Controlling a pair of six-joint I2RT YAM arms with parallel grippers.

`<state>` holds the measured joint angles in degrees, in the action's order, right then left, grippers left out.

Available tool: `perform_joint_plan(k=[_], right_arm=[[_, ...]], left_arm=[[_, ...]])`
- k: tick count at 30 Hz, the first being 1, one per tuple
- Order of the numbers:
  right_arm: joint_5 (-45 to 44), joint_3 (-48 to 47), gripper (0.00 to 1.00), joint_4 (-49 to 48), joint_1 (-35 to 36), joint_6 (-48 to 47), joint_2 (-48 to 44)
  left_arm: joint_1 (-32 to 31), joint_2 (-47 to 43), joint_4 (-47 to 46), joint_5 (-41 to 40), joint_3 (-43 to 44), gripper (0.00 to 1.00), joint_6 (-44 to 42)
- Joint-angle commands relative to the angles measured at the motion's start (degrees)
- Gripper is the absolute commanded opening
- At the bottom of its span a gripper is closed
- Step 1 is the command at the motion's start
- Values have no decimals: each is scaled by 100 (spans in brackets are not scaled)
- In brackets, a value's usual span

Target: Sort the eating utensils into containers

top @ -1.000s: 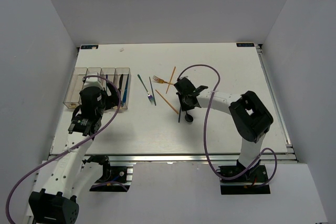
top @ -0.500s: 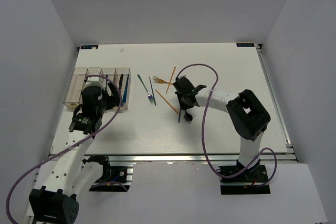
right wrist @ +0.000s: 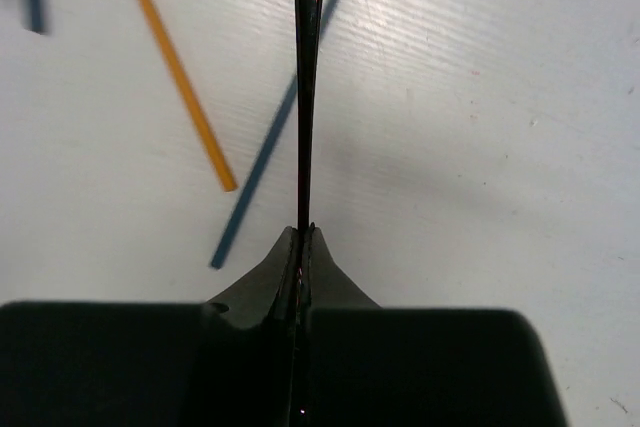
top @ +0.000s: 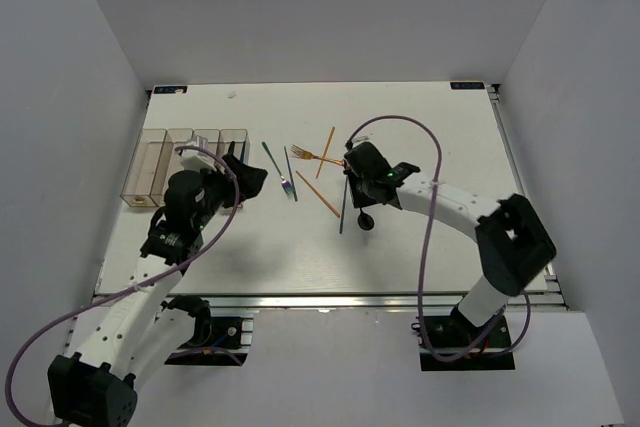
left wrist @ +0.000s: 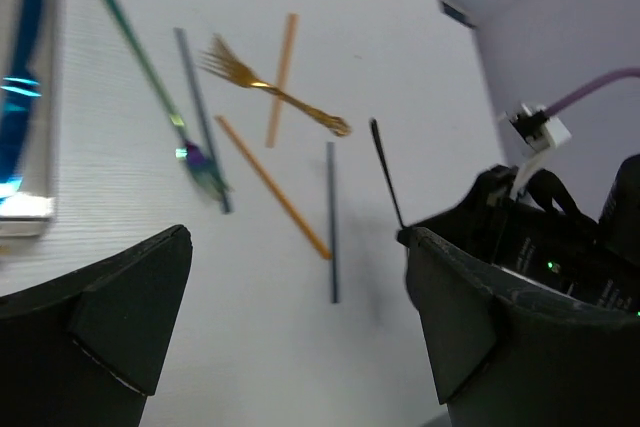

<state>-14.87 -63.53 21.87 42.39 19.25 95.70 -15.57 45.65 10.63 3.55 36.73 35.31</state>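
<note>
At the middle of the surface, the right gripper is pressed tight on a black utensil. A long stretch of it sticks out ahead, above an orange stick and a blue-grey stick. It looks light, stiff and slick, so a hold this far back may let it swing; a pinch nearer mid-length would steady it. The bins sit at the far left, side by side. The left gripper, spread wide and empty, hovers beside them.
</note>
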Motion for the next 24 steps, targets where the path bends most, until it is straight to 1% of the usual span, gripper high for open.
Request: perform_joint_plan(k=[1, 2, 3, 4, 5, 7, 8, 10, 14, 17, 19, 20, 21, 22, 24], right_arm=[[351, -28, 0, -121, -12, 18, -710], [475, -19, 0, -156, -12, 9, -867], [598, -2, 0, -209, -3, 9, -947], [748, 24, 0, -296, 15, 9, -1018], [1045, 112, 0, -523, 76, 44, -1192], [1432, 183, 0, -744, 207, 114, -1343], [1635, 226, 0, -963, 260, 175, -1509], [1846, 227, 0, -1149, 444, 334, -1650], [1866, 8, 0, -1273, 779, 413, -1713], [1856, -98, 0, -1378, 937, 457, -1713], [2005, -212, 0, -1387, 1025, 466, -1652], [2041, -248, 0, -1378, 1060, 457, -1573], [2058, -283, 0, -1387, 1095, 449, -1537], [2076, -292, 0, -1430, 1165, 466, -1519], [2120, -274, 0, -1614, 1236, 492, -1519]], left_arm=[[-402, 75, -1498, 392, -306, 98, 1150], [-577, 154, -1947, 453, -455, 98, 1310], [-674, 242, -1951, 471, -456, 98, 1434], [-771, 330, -2395, 480, -561, 98, 1557], [-998, 505, -2591, 445, -588, 98, 1749], [-1219, 690, -3117, 375, -606, 98, 1830], [-1385, 891, -3155, 296, -553, 98, 1822], [-1527, 1121, -3146, 120, -396, 98, 1743], [-1589, 1508, -3428, 102, -334, 96, 1734], [-1589, 1745, -2884, -135, -71, 94, 1550], [-1580, 1755, -2961, -179, -96, 92, 1549], [-1589, 1746, -2997, -188, -105, 88, 1549], [-1589, 1754, -3058, -171, -87, 82, 1540], [-1589, 1798, -3015, -179, -52, 71, 1523], [-1580, 1860, -2901, -197, 62, 54, 1497]])
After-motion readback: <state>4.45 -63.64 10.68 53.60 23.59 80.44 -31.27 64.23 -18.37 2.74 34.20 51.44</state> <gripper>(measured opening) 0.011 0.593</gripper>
